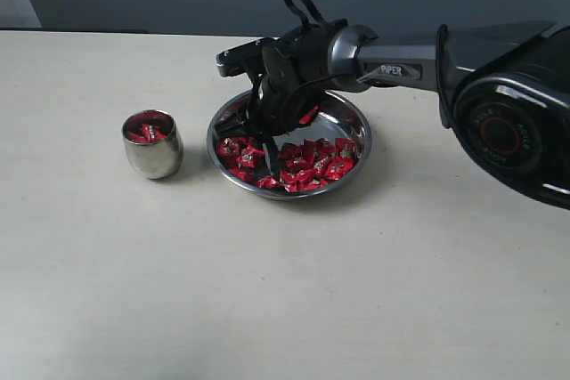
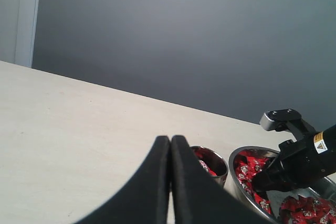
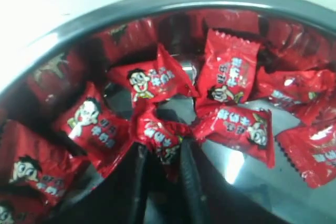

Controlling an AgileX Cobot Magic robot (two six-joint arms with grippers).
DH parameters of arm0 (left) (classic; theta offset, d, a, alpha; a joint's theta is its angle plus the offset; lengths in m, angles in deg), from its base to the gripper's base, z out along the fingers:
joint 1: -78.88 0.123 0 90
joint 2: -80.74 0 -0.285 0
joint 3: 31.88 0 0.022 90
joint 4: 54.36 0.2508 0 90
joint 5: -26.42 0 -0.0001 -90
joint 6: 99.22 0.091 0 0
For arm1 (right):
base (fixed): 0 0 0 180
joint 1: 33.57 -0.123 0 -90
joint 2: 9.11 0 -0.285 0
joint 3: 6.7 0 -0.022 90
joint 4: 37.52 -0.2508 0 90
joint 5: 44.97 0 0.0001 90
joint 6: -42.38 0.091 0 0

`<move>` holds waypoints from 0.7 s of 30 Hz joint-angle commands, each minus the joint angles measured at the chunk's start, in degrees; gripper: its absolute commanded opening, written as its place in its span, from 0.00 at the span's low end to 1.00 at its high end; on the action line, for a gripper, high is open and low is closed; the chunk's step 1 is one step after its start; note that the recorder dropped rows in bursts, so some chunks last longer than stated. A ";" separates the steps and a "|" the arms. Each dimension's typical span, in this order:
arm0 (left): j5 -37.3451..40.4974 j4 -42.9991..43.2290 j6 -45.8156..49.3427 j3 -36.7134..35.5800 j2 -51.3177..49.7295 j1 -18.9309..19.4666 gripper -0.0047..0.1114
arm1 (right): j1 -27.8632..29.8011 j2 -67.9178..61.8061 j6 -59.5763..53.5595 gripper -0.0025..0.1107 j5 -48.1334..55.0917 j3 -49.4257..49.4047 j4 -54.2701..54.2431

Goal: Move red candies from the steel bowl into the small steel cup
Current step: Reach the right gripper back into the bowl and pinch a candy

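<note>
Progress check: a few candies (image 1: 147, 128) are in the cup (image 1: 153, 159) on the counter (image 1: 267, 309), but most sit in the bowl (image 1: 363, 144). My right tool (image 3: 161, 148) is down there, pinching 1 candy (image 3: 157, 129). My left tool (image 2: 170, 139) is closed and empty.

Glossy red foil-wrapped candies (image 3: 157, 80), printed with white-and-dark cartoon faces; mirror-silver round steel bowl (image 1: 347, 120); silver steel cup (image 1: 153, 159); black right pincer (image 3: 161, 148); pale cream counter (image 1: 267, 291).
</note>
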 commanded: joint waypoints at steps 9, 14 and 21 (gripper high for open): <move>-0.25 -0.59 -0.03 -0.23 0.29 0.08 0.04 | 0.17 3.86 -0.02 0.02 4.42 -0.10 0.41; -0.25 -0.59 -0.03 -0.23 0.29 0.08 0.04 | 0.17 7.37 -0.02 0.02 4.70 -0.10 -1.82; -0.25 -0.59 -0.03 -0.23 0.29 0.08 0.04 | -1.97 11.50 -3.87 0.02 3.86 -0.10 -9.30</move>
